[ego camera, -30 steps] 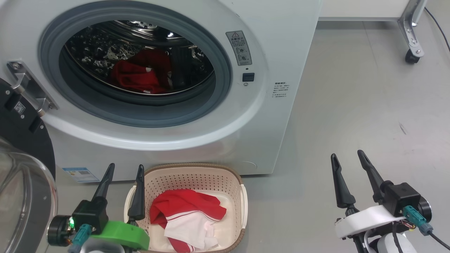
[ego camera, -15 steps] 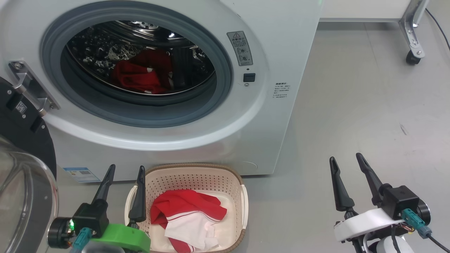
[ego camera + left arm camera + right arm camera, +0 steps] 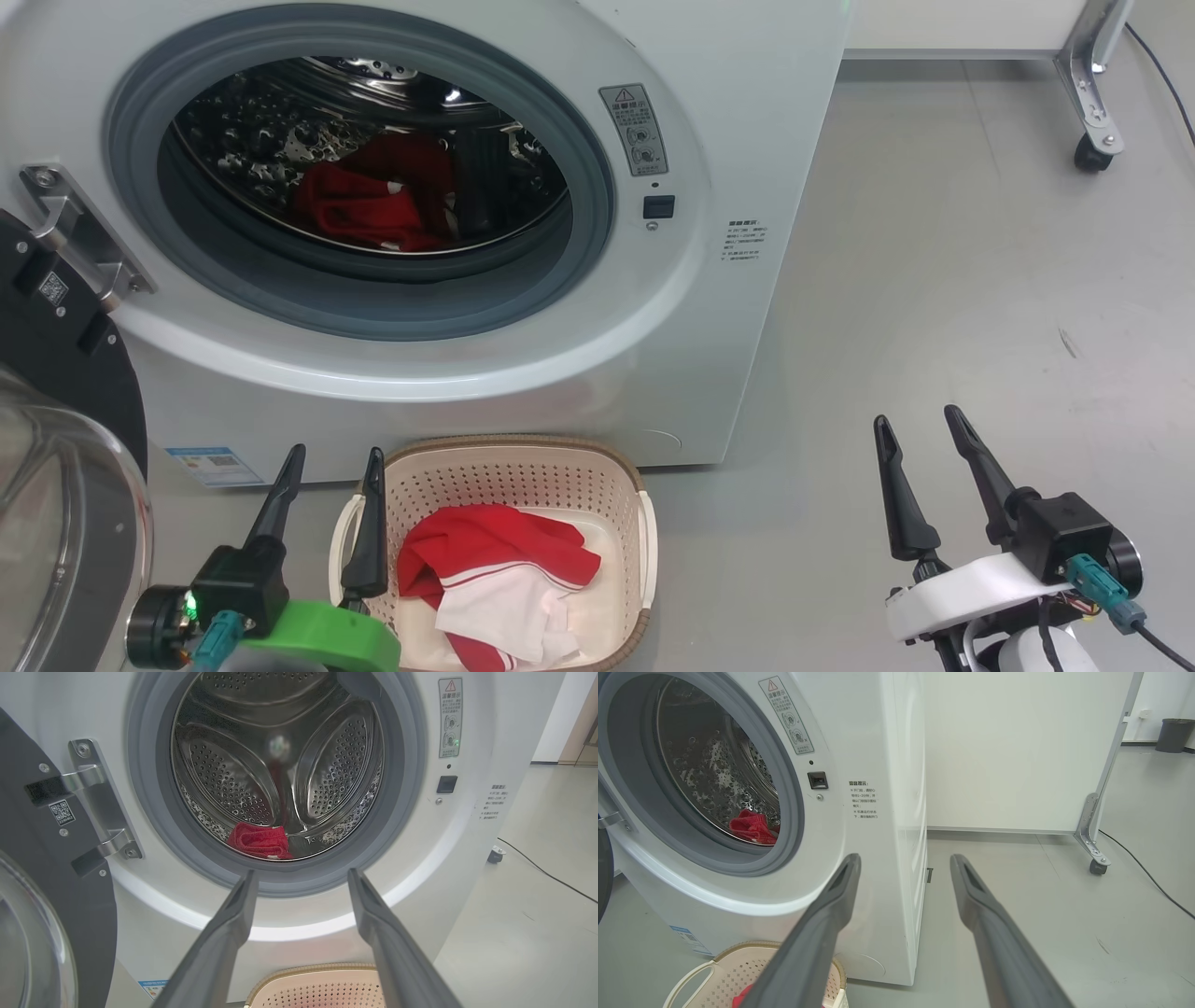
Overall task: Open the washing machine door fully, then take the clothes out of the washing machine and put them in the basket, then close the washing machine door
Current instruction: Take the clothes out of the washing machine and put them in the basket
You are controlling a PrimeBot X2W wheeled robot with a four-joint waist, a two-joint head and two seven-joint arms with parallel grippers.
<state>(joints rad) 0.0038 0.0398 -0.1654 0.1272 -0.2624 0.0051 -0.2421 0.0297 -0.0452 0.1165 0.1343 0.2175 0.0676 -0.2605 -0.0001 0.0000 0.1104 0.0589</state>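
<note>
About as high as before, we held the left end effector (image 3: 337, 450) and right end effector (image 3: 915, 414) either side of the basket (image 3: 523, 441), wide open and empty, ready for the clothes (image 3: 364, 210) beyond it.

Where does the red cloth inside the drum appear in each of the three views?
Head view: cloth upper left, in the drum.
Left wrist view: cloth near the centre, at the drum's bottom.
Right wrist view: cloth left, low in the drum.
Shared landmark: black latch socket right of the drum.
</note>
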